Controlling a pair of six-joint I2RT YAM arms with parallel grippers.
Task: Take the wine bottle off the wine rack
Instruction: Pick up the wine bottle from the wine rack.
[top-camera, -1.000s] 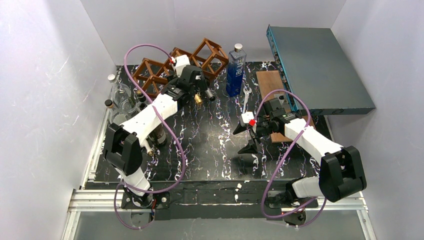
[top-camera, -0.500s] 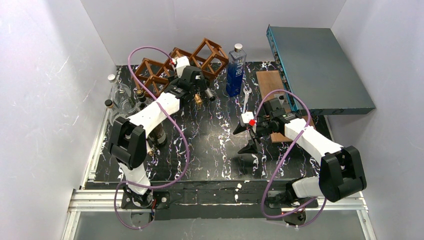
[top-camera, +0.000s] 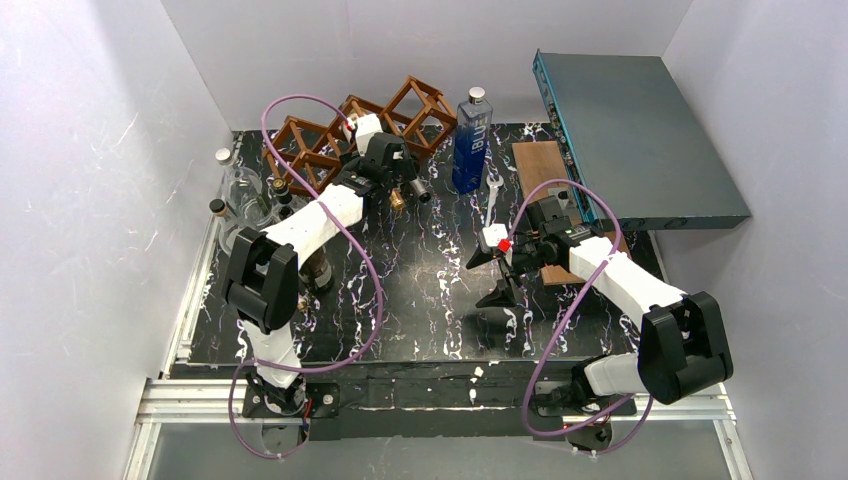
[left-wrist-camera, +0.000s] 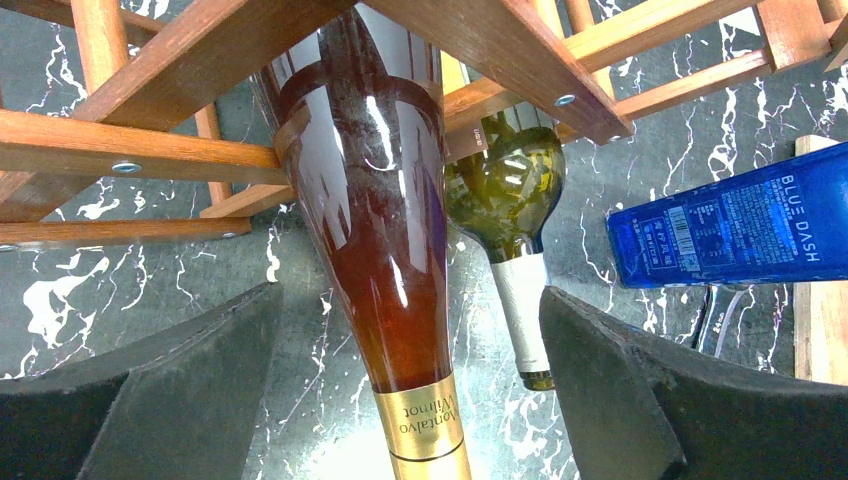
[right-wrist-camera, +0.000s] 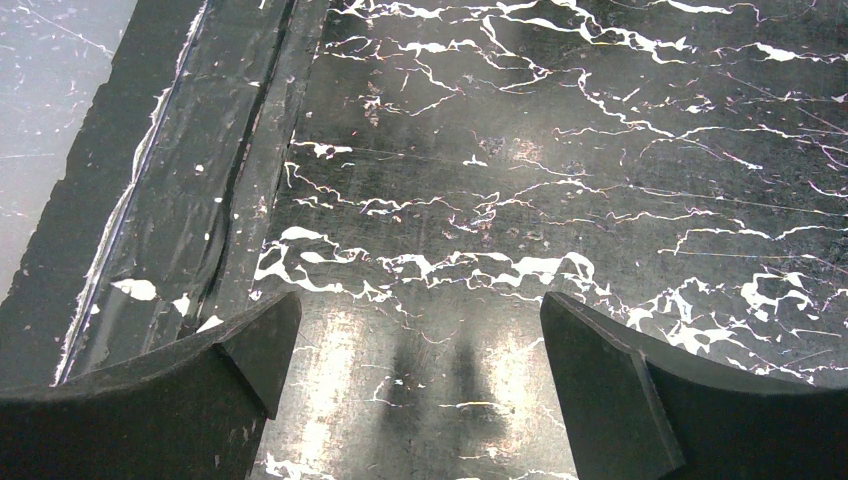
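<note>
The reddish-brown lattice wine rack (top-camera: 330, 130) stands at the back left; its slats fill the top of the left wrist view (left-wrist-camera: 160, 150). An amber wine bottle (left-wrist-camera: 375, 230) with a gold neck foil lies in one cell, neck pointing out. A green bottle (left-wrist-camera: 510, 190) with a white neck foil lies beside it. My left gripper (top-camera: 396, 186) is open, and in its wrist view (left-wrist-camera: 408, 300) the fingers (left-wrist-camera: 180, 380) stand on either side of the amber bottle's neck without touching it. My right gripper (top-camera: 492, 276) is open and empty over the table, as its wrist view (right-wrist-camera: 420, 305) shows.
A tall blue bottle (top-camera: 472, 140) stands right of the rack and shows in the left wrist view (left-wrist-camera: 730, 220). A silver wrench (top-camera: 492, 200), a flat wooden board (top-camera: 540, 165) and a grey box (top-camera: 640, 140) are at the right. Glass bottles (top-camera: 240, 190) stand at the left edge.
The left arm has shifted a little farther toward the rack, its elbow swinging right. The right arm has not moved.
</note>
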